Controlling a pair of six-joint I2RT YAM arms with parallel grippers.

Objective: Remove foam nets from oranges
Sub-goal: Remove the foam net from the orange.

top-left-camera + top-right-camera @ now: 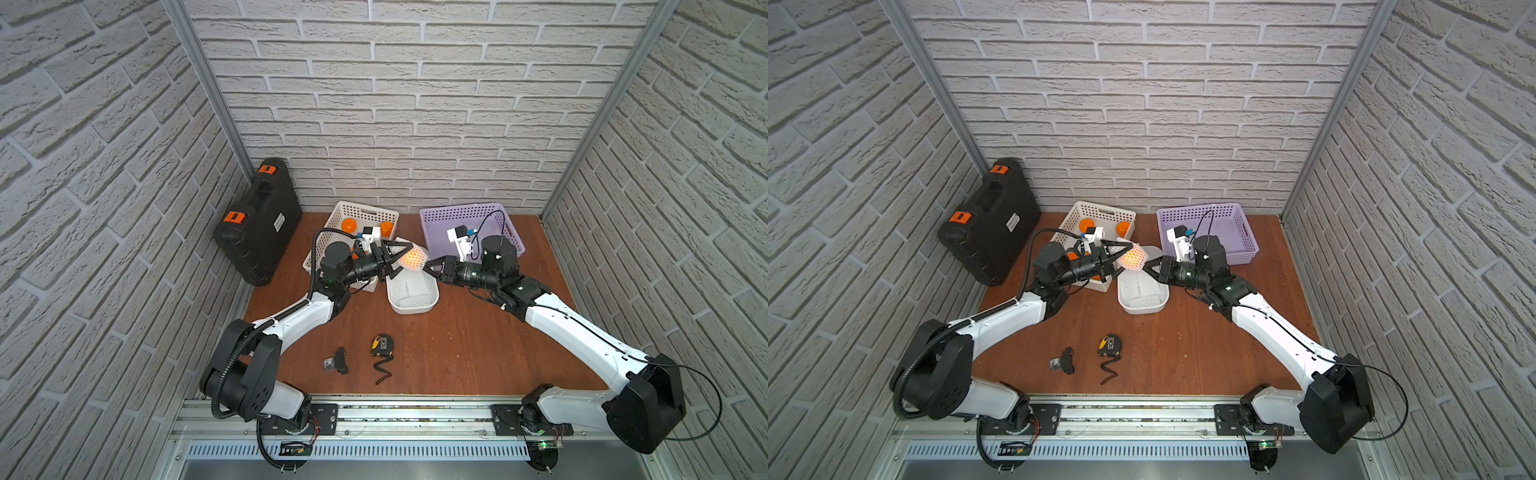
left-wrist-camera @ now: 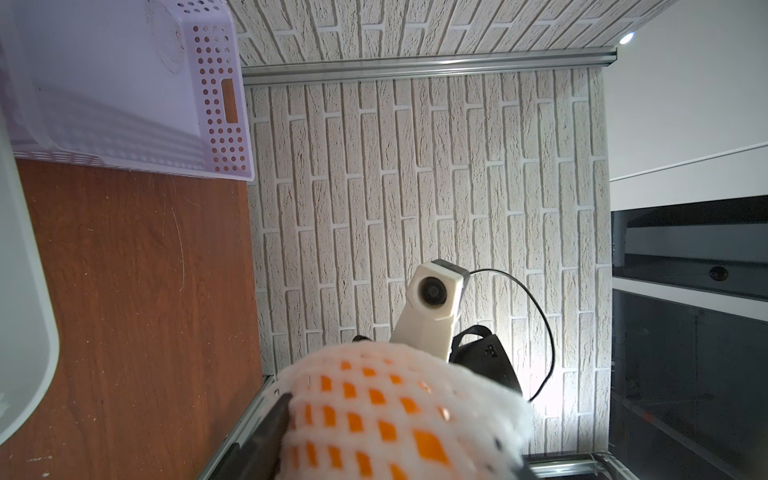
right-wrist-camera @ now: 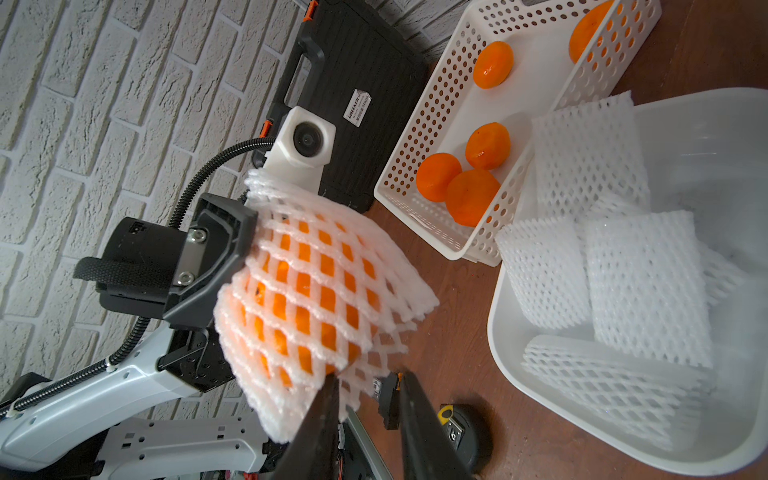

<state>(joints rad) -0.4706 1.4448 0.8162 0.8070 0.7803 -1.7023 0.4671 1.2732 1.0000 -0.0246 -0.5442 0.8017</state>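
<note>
My left gripper [image 1: 405, 257] is shut on an orange still wrapped in its white foam net [image 1: 412, 258] and holds it in the air over the white tub [image 1: 434, 297]. In the right wrist view the net [image 3: 307, 291] is stretched over the fruit, and its loose fringe hangs between the parted fingers of my right gripper [image 3: 368, 378]. In both top views the right gripper [image 1: 1147, 266] points at the netted orange [image 1: 1131, 257] from the right. Several bare oranges [image 3: 438, 176] lie in the white perforated basket [image 3: 419, 124]. Several empty foam nets [image 3: 644, 282] lie in the tub.
A purple basket [image 1: 469, 210] stands at the back right. A black case [image 1: 257, 224] leans on the left wall. A tape measure [image 1: 382, 345] and a small black object [image 1: 338, 361] lie near the front of the wooden table.
</note>
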